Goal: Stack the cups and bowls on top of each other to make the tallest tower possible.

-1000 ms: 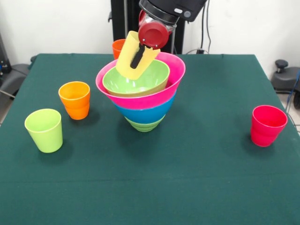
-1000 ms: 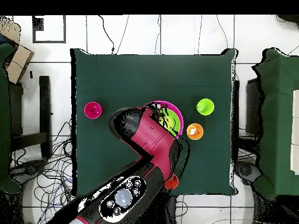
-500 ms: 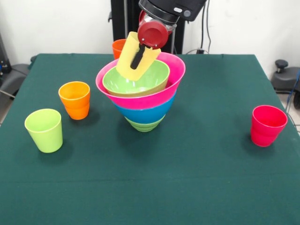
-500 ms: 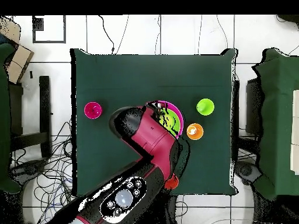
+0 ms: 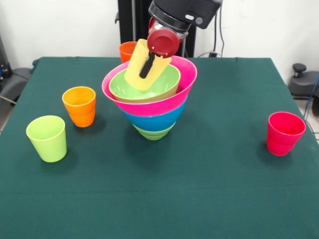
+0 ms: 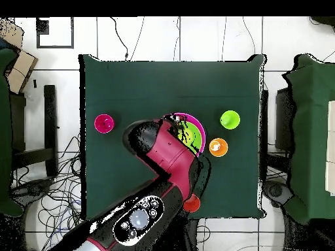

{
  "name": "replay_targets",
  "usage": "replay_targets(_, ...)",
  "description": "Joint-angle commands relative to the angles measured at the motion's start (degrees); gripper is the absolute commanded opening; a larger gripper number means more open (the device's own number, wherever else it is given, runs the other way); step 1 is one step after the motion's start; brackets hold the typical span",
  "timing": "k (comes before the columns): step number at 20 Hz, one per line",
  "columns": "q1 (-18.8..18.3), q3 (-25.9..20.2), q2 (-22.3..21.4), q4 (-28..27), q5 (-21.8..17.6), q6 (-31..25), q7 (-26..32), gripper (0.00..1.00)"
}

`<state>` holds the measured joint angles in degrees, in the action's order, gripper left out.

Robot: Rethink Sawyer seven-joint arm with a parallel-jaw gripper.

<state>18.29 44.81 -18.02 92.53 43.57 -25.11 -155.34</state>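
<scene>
Front view: a pale yellow cup point(image 5: 144, 69) is held tilted over the tower point(image 5: 150, 97), its lower end dipping into the top bowl. The gripper point(image 5: 148, 63) is pinched on it, one dark finger lying down the cup's outer wall; the other finger is hidden, presumably inside. The step in hand is judged to be the seating of this cup in the topmost bowl. For the next move the cup would need to be righted, centred over the bowl's floor and lowered before release, since a tilted drop could let it roll against the wall.

Four bowls are counted in the stack: a small light green one point(image 5: 153, 132) at the base, then blue point(image 5: 152, 119), pink point(image 5: 149, 102) and a large light green point(image 5: 144, 85) on top. Five cups are counted: the yellow one, an orange cup point(image 5: 79, 106) at nine o'clock from the tower, a lime green cup point(image 5: 47, 138) at about eight, a red cup point(image 5: 284, 133) at about four, and another orange cup point(image 5: 126, 51) at eleven, half hidden behind the tower.

Overhead view: the arm point(image 6: 167, 157) covers most of the tower. Four loose cups are made out; the gripper cannot be distinguished here.
</scene>
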Motion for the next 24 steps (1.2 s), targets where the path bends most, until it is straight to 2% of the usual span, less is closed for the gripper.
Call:
replay_targets(1,-0.6,-11.2,1.1,2.5,2.1,3.9,-11.3,0.00)
replay_targets(9,0.2,-10.2,1.9,2.3,2.6,3.5,-12.2,0.00)
replay_targets(24,-0.6,-12.0,1.1,3.4,2.7,2.7,-10.9,0.00)
